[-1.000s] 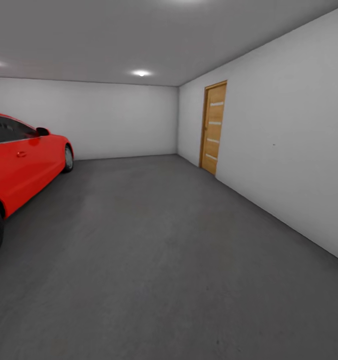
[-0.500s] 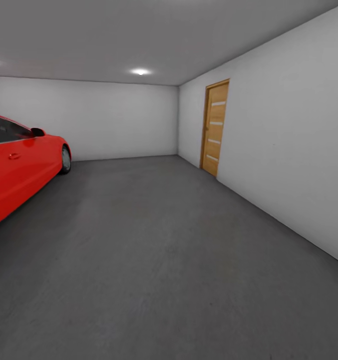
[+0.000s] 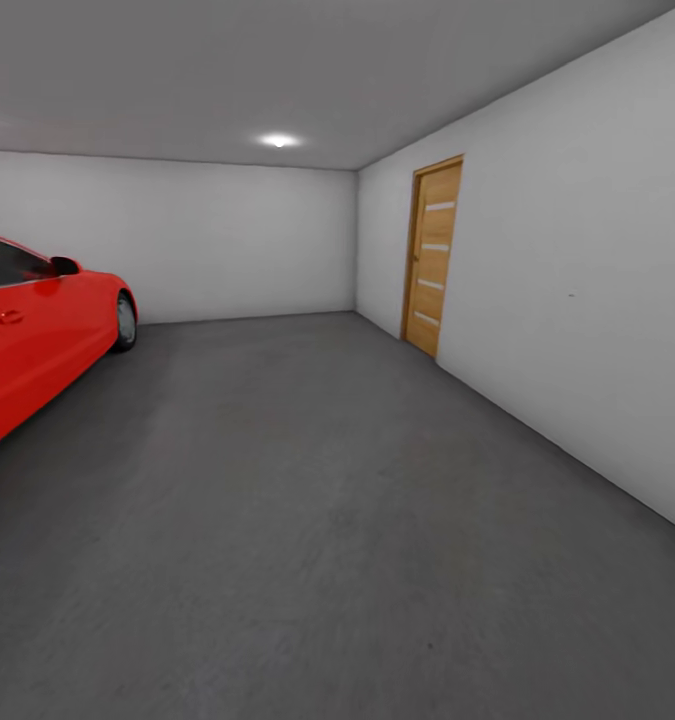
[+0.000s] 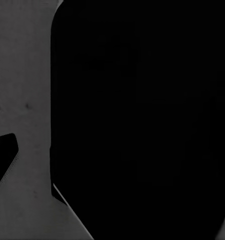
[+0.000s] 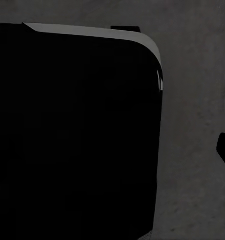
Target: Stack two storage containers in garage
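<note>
The robot is in the bare white garage with a shiny red car and dark grey concrete floor, no orange bins there, so stacking seems left; I cannot tell either gripper's state.

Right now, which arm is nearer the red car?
Left, probably. The red car lies off the robot's left side, so the left arm is on its side, the right arm on the door's side. Wrist views can't confirm.
</note>
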{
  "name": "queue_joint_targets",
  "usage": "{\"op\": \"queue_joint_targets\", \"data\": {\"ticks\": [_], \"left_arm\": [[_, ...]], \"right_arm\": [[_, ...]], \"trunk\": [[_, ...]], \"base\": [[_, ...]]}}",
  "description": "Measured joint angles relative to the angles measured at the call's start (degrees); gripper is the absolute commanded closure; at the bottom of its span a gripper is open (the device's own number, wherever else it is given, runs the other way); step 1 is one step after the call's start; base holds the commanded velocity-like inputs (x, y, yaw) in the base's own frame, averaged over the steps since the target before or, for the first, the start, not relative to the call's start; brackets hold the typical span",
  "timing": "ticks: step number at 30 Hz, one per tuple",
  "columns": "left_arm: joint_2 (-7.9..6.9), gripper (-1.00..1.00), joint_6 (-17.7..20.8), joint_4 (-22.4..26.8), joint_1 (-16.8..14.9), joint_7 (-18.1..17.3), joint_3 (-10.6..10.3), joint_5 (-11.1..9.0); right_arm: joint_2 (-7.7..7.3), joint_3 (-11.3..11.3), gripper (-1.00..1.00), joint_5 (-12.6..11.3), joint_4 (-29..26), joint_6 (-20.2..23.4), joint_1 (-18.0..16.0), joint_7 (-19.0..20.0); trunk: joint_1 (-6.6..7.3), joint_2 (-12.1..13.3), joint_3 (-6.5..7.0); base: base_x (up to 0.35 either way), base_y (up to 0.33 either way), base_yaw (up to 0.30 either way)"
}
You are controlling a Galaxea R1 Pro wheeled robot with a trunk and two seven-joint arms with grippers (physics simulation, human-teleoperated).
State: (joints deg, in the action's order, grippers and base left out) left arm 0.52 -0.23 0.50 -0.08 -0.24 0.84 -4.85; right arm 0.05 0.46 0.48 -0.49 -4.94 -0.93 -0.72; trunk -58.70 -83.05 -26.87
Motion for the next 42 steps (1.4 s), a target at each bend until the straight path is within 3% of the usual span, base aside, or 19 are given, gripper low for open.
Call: {"op": "queue_joint_targets", "data": {"ticks": [34,42], "left_arm": [[0.09,-1.0,0.0,0.0,0.0,0.0,0.0,0.1],[0.09,-1.0,0.0,0.0,0.0,0.0,0.0,0.1]], "right_arm": [[-0.22,0.1,-1.0,0.1,0.0,0.0,0.0,0.0],[-0.17,0.1,-1.0,1.7,0.0,-0.1,0.0,0.0]], "trunk": [[0.0,0.0,0.0],[0.0,0.0,0.0]], "base": [[0.324,0.0,0.0],[0.324,0.0,0.0]]}}
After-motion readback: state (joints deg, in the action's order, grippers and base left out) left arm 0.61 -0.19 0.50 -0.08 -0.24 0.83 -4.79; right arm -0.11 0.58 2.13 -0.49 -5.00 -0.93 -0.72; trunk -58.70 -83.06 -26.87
